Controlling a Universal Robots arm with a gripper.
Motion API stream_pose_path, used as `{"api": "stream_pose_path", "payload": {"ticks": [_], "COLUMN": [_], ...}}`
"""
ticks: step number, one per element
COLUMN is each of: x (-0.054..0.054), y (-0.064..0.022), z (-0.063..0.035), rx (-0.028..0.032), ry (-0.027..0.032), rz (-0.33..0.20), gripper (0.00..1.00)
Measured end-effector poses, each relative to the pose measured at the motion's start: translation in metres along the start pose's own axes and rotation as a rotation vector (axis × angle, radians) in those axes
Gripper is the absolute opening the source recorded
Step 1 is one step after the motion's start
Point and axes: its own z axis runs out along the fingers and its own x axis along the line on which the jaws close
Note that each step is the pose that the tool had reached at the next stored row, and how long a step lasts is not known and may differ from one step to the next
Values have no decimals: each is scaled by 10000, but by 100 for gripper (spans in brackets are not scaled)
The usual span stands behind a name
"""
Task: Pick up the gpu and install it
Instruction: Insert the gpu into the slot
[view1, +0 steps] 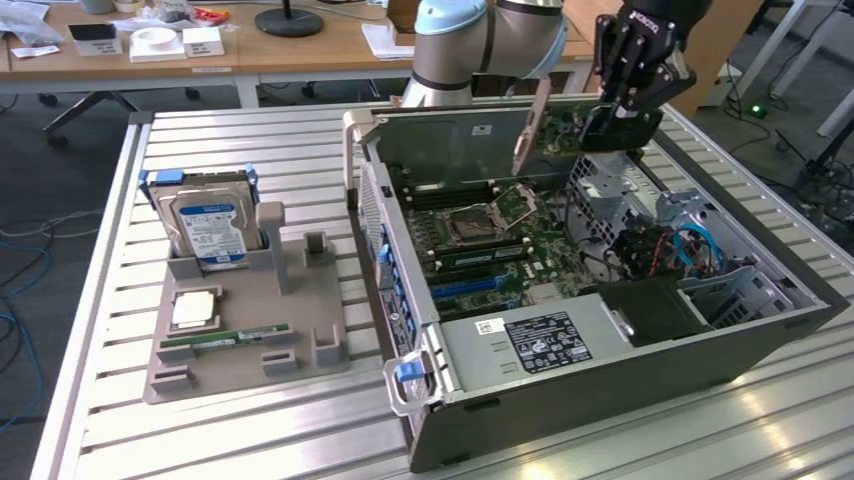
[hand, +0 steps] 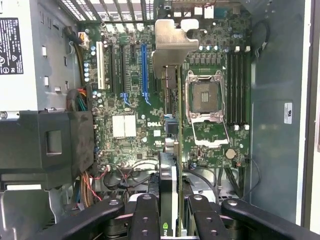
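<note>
The gpu (view1: 558, 125) hangs on edge above the open computer case (view1: 400, 290), over its far end, with the silver bracket (view1: 531, 122) toward the exterior view's left. My gripper (view1: 610, 128) is shut on the card's other end. In the wrist view the gpu (hand: 172, 145) runs edge-on away from my black fingers (hand: 145, 217), its bracket (hand: 172, 45) at the far end. Below it lies the motherboard (hand: 125, 107), with blue expansion slots (hand: 144, 70) on one side of the card and the CPU socket (hand: 205, 97) on the other.
On the exterior view's left a grey fixture (view1: 240, 330) holds a blue-labelled hard drive (view1: 211, 228), a CPU chip (view1: 195, 308) and a RAM stick (view1: 224, 340). Inside the case sit a black shroud (hand: 47, 142), cables (view1: 674, 245) and the power supply (view1: 541, 340).
</note>
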Motion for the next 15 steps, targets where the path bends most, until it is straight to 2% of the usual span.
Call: {"api": "stream_pose_path", "payload": {"ticks": [7,15], "x": [3,4], "y": [96,124], "z": [10,16], "rx": [0,0], "ry": [2,1], "rz": [1,-1], "gripper": [27,27]}}
